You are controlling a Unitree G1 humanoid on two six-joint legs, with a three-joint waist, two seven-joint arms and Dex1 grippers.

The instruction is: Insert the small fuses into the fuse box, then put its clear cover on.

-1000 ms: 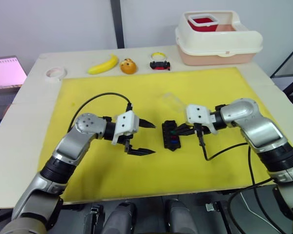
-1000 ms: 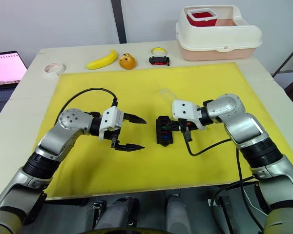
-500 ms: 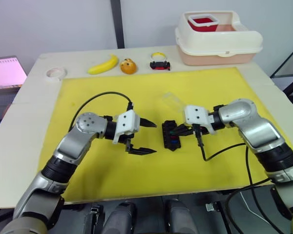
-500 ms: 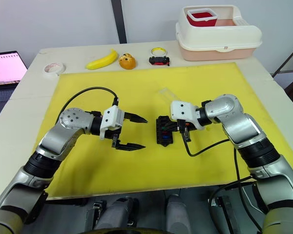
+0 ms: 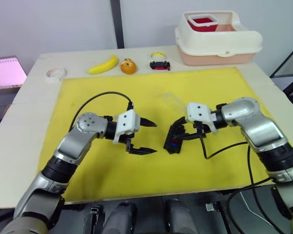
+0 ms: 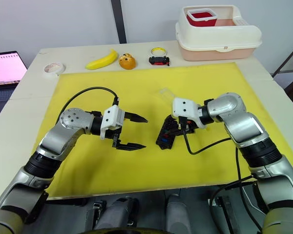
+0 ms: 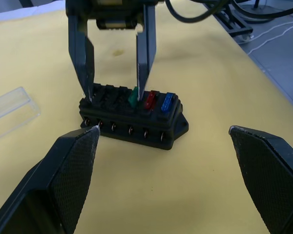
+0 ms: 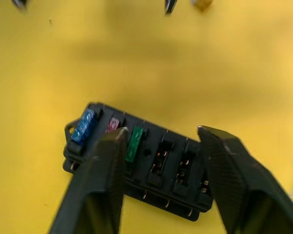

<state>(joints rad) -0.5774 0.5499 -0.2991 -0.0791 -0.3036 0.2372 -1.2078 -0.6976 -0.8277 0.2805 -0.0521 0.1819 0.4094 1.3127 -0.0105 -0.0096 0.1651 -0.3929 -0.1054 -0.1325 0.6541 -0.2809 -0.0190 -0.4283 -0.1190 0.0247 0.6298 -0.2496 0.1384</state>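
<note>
While angled diagonally, fuse box (image 5: 175, 138) points toward right end effector (image 5: 185, 133).

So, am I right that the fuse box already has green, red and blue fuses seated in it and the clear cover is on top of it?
Not quite: the fuse box does hold green, red and blue fuses, but the clear cover is not on it. The left wrist view shows it lying apart on the yellow mat, beside the box.
</note>
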